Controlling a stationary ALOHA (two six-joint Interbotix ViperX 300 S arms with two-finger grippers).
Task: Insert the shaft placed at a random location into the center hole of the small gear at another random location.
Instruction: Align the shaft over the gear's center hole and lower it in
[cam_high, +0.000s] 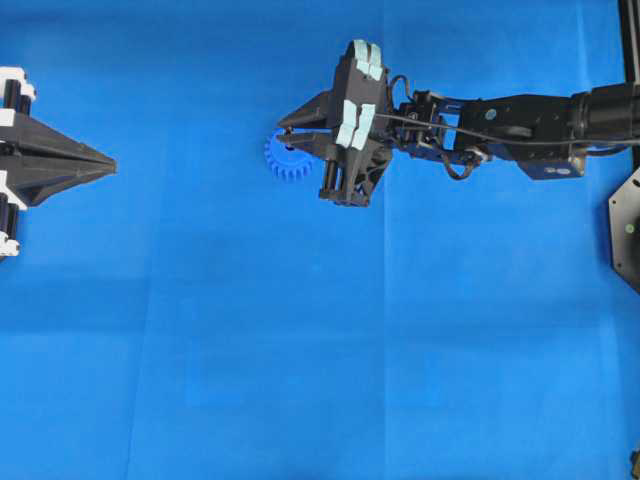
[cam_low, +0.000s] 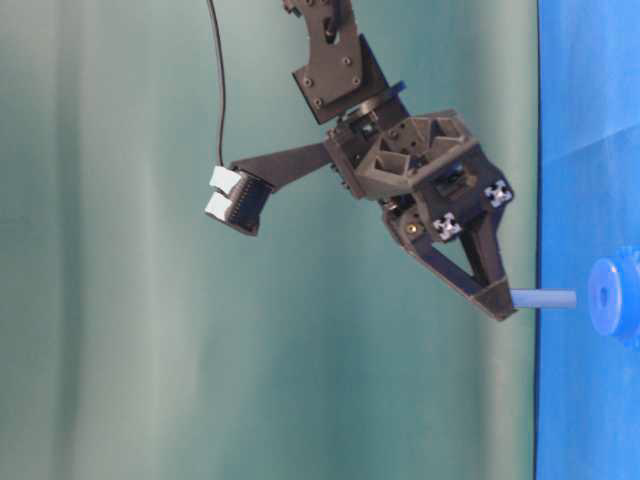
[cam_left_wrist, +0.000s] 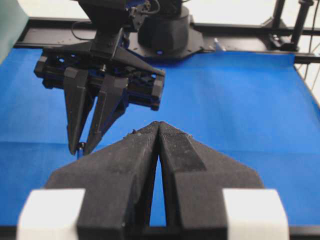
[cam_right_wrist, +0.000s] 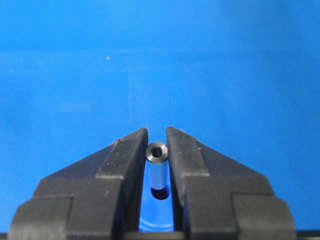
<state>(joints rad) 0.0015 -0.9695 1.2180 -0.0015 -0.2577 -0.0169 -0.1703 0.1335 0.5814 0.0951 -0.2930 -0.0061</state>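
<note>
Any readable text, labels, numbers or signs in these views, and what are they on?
None can be read.
Right end effector: small black-and-white patterned squares in the table-level view, no letters or digits.
Small gear, shaft, blue mat: no print visible.

The right arm (cam_high: 520, 120) is stretched from the right edge of the table toward its upper middle, with the wrist pitched downward. The right gripper (cam_right_wrist: 157, 150) is seen with its two dark fingers (cam_right_wrist: 125, 155) nearly together, pinched on the shaft (cam_right_wrist: 157, 153), which stands out beyond the tips. The left gripper (cam_high: 105, 160) is held high at the left edge of the table, fingers drawn together to a point; whether the tips quite touch is hard to judge.
</note>
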